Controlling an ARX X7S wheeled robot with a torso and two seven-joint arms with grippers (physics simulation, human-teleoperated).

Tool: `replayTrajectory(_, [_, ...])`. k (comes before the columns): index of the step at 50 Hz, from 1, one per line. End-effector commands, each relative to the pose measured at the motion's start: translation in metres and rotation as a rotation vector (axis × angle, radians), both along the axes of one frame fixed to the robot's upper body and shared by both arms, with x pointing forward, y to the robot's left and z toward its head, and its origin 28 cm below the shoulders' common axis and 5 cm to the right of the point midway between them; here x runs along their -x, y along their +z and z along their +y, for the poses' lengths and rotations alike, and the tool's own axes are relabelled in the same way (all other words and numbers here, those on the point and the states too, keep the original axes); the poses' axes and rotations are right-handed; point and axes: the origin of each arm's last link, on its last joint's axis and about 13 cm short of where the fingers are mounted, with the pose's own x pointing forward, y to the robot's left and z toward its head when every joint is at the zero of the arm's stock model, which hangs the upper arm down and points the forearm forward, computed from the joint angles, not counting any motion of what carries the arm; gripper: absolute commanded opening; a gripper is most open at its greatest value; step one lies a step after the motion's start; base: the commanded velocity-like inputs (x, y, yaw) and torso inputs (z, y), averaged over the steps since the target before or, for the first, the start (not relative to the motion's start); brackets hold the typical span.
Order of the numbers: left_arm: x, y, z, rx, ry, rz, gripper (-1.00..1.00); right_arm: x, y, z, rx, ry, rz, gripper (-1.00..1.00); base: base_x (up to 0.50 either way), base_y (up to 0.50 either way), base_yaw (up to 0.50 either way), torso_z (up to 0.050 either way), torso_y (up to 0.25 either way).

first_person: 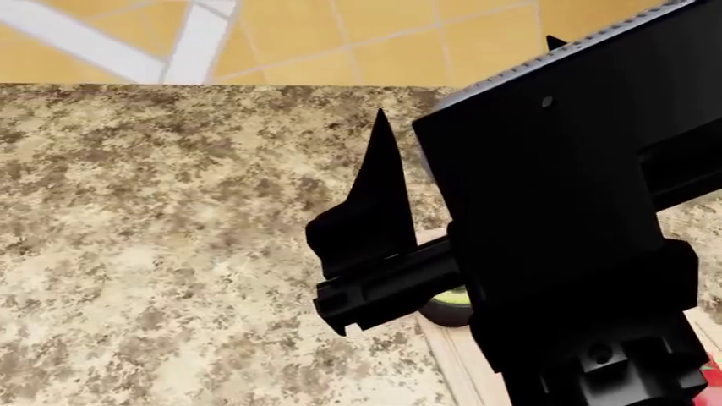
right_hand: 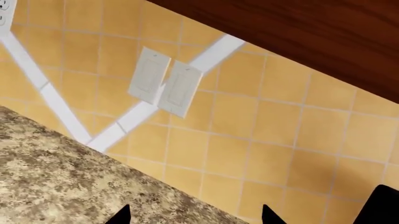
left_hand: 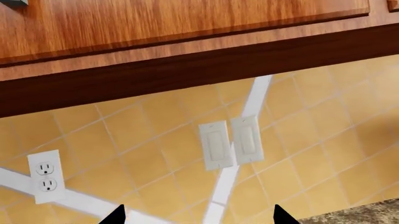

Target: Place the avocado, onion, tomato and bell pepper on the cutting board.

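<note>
Two grippers, both empty. In its wrist view the left gripper [left_hand: 199, 217] shows only two dark tips, spread apart with nothing between them; it is aimed at the tiled wall [left_hand: 311, 154], with the switch plates [left_hand: 231, 142], an outlet [left_hand: 46, 176] and the wooden cabinet [left_hand: 156, 28] above. The right gripper [right_hand: 194, 215] is likewise spread and unloaded, aimed along the counter edge toward the wall.

In the head view a black arm [first_person: 564, 211] covers the field from 1 to 5 o'clock; which arm it is cannot be told. The avocado [first_person: 451, 306] is glimpsed under it at 5 o'clock, at the far-left corner of the cutting board [first_person: 462, 364]; whether it rests fully on the wood is hidden. A red sliver [first_person: 708, 376] at 4 o'clock may be the tomato or the bell pepper. The onion is not seen.

The step in hand is judged to be a pause between carries. For the next move, a remaining vegetable must be found, so the arm blocking the view should be lowered or drawn aside.

Open granite counter [first_person: 169, 237] lies from 7 to 11 o'clock; the wall closes it at 12 o'clock, and the cabinet limits upward room.
</note>
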Motion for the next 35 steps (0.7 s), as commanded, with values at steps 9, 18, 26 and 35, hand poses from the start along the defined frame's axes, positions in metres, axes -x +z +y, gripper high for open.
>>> replayTrajectory(9, [0.001,0.0,-0.0009,-0.004,-0.006,0.001,1.0,0.0,-0.0024,-0.0012,-0.002,-0.006,0.005,1.0,0.0,0.29,0.0,0.0,0.0])
replayTrajectory(18, [0.0014,0.0002,-0.0014,-0.006,-0.009,0.0,1.0,0.0001,-0.0024,-0.0014,0.002,-0.006,0.006,1.0,0.0,0.29,0.0,0.0,0.0])
replayTrajectory(26, [0.0015,0.0006,-0.0017,-0.009,-0.012,0.0,1.0,-0.0027,-0.0015,-0.001,0.004,-0.007,0.009,1.0,0.0,0.29,0.0,0.0,0.0])
replayTrajectory(35, [-0.001,-0.0015,-0.002,-0.015,-0.017,0.009,1.0,-0.0023,-0.0031,-0.0018,0.003,-0.016,0.015,1.0,0.0,0.29,0.0,0.0,0.0])
